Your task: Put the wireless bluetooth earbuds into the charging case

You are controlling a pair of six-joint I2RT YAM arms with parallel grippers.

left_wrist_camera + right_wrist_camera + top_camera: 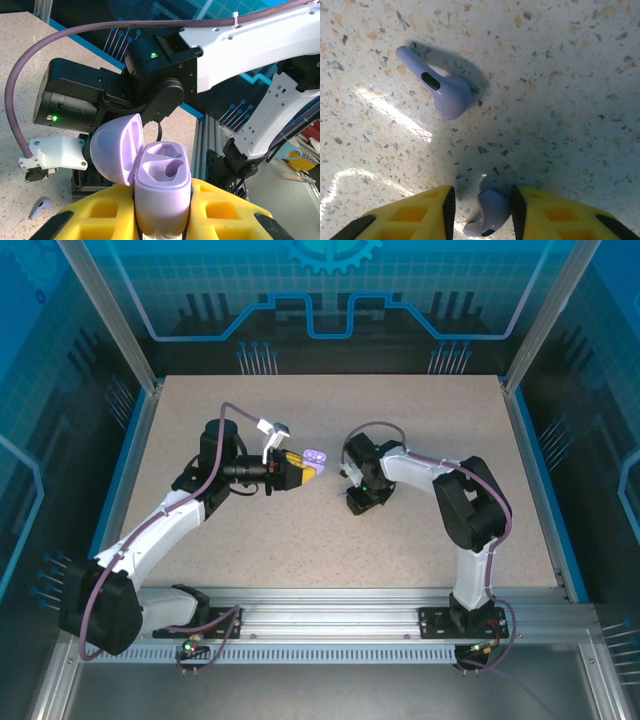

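Left fingers (311,474) gripping a lavender case (316,457) over the speckled table (450,430), right fingers (356,503) pointed down just beside them

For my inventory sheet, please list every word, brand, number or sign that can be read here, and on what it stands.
None can be read.
The lavender charging case and the loose lavender earbud are plain.
The blue back wall bears a gear drawing and circuit lines, no letters.
Any marking on the black motor housing is too blurred to read.

Robot test cell, probably a lab. Speckled desk (300,540) boxed in by aluminium framing (110,320) and blue circuit-print panels (330,290). Slotted rail (330,625) at the near edge.
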